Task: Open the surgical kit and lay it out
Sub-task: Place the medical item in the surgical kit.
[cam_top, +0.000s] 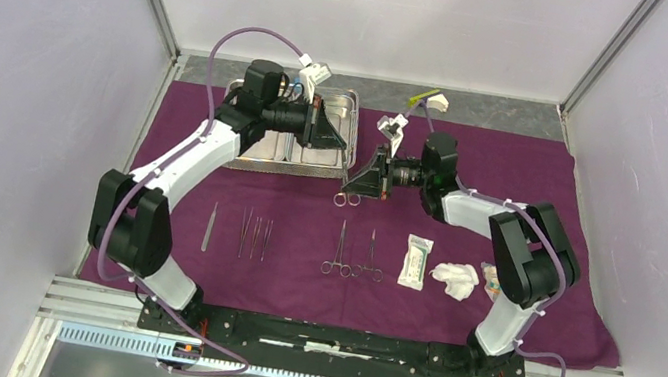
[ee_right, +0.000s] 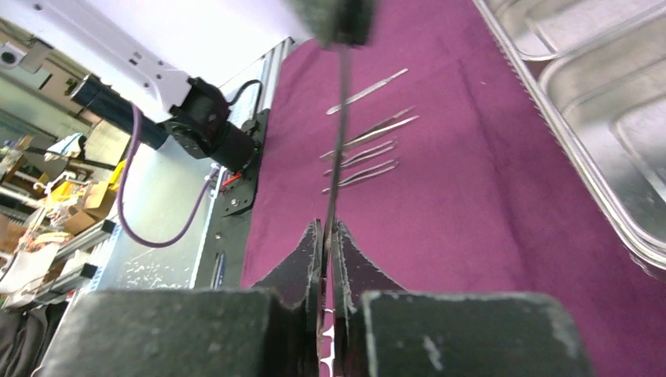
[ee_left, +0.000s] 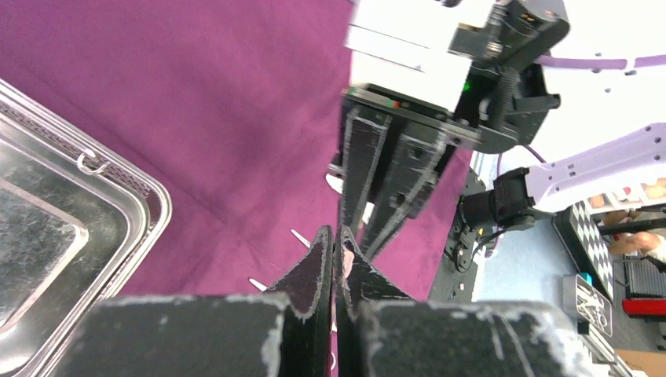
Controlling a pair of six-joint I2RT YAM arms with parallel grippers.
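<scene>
One purple cloth (cam_top: 304, 224) spreads between pale walls (cam_top: 18, 47).

Overhead plus wrist close-ups, sharing cloth (cam_top: 294, 289)

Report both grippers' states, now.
Left gripper: closed, pinching the far end of the ring-handled forceps.
Right gripper: closed on the same forceps, near the handle end.

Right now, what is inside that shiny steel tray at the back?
Both compartments of the steel tray show only bare metal where visible. The left arm reaches across it, so part of its floor is covered and cannot be checked.
</scene>
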